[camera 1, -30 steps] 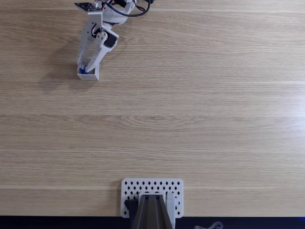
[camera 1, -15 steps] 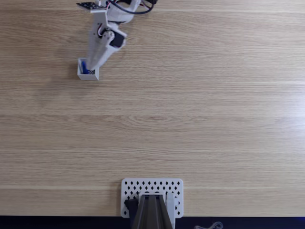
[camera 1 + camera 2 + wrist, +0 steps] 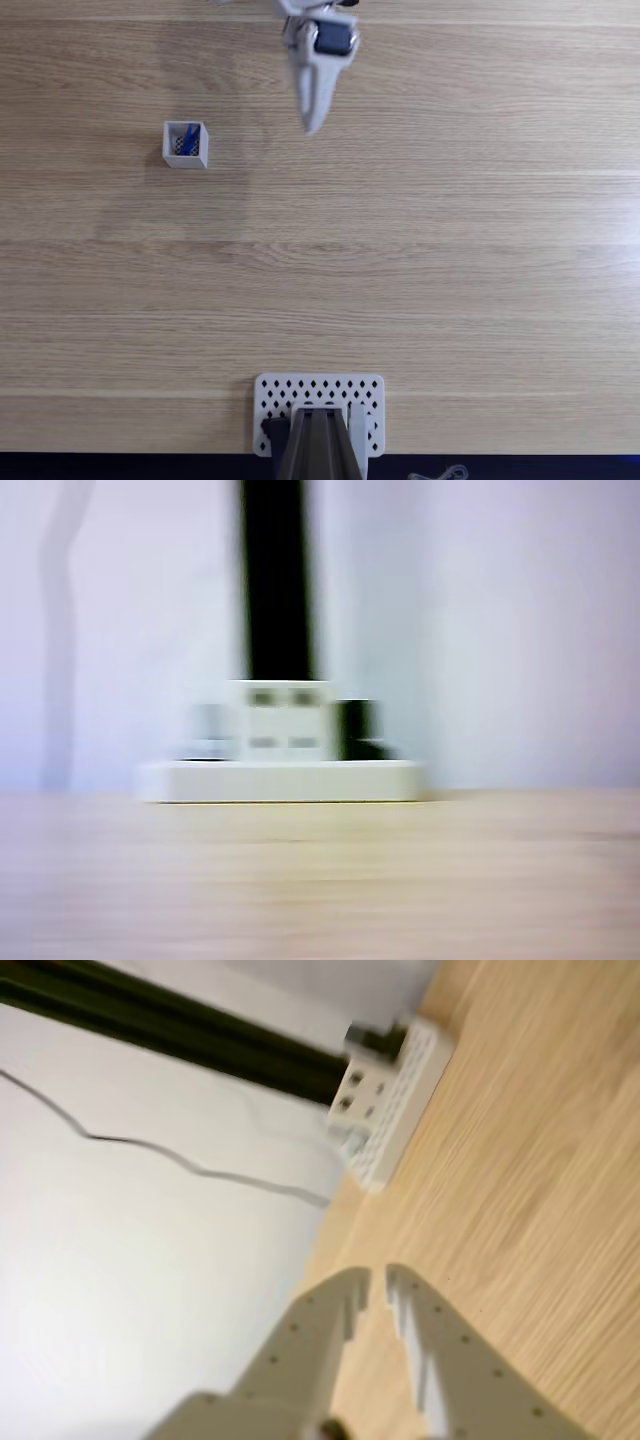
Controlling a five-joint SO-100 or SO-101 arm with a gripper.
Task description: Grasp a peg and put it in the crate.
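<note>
The small white crate [image 3: 185, 160] stands on the wooden table at the upper left of the fixed view. The blue peg [image 3: 188, 138] leans inside it over the dark mesh bottom. My gripper [image 3: 313, 127] hangs well to the right of the crate, near the table's far edge, with its tip pointing toward the camera. In the wrist view the gripper [image 3: 377, 1278] shows two white toothed fingers almost together, with only a thin slit and nothing between them, above bare wood.
A white perforated plate [image 3: 320, 392] with a dark upright post [image 3: 318, 445] sits at the near table edge. The plate [image 3: 280, 780] appears blurred in the other view, and the plate [image 3: 395, 1100] stands against a white wall in the wrist view.
The gripper was down at the crate with the peg. It let go, lifted out and swung right along the far edge. The peg stays in the crate.
</note>
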